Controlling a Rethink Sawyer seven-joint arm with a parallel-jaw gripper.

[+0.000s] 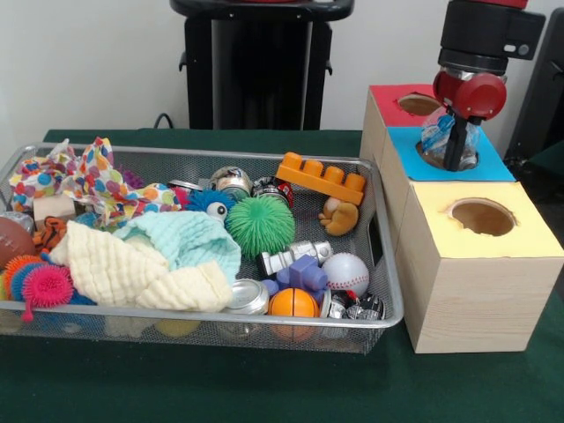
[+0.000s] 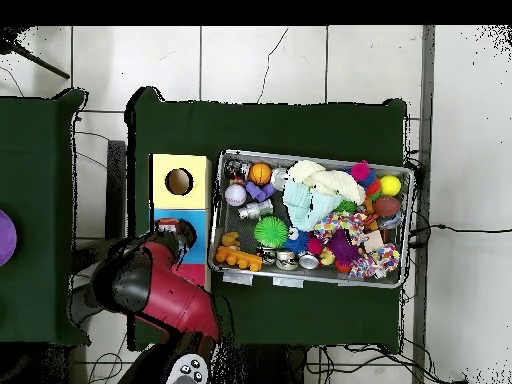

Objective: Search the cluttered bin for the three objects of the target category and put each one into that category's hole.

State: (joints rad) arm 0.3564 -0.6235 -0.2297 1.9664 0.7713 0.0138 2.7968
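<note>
Crinkled clear plastic bag or wrapper with blue print (image 1: 438, 134), upper right of the front view; it hangs in the black jaws of the red-and-black gripper (image 1: 456, 141), which are closed on it, directly over the round hole in the blue-topped wooden box (image 1: 493, 163); its lower end seems to sit at the hole's rim, though whether it is already inside I cannot tell.

Risks, as judgement: the bag is light and springy, so on release it may catch on the rim, bridge the hole, or cling to the jaws and ride back up; if it drapes sideways it could slide onto the neighbouring yellow-topped wooden box (image 1: 538, 231) or the red-topped wooden box (image 1: 383, 95); a release off the hole's centre would cause most of this.

Counts: three boxes in a row, one hole each, three holes; one silver wire-mesh bin (image 1: 389, 291) at frame left on the green tabletop (image 1: 264, 388).

In the bin: one green spiky rubber ball (image 1: 260, 225); one white baseball (image 1: 346, 273); one small orange basketball (image 1: 293, 303); one orange toy brick (image 1: 322, 178); one pale yellow cloth (image 1: 132, 275); one mint cloth (image 1: 189, 238); one polka-dot fabric (image 1: 88, 185); at least three metal cans, e.g. (image 1: 249, 297).

Further bags among the clutter: none I can make out.
</note>
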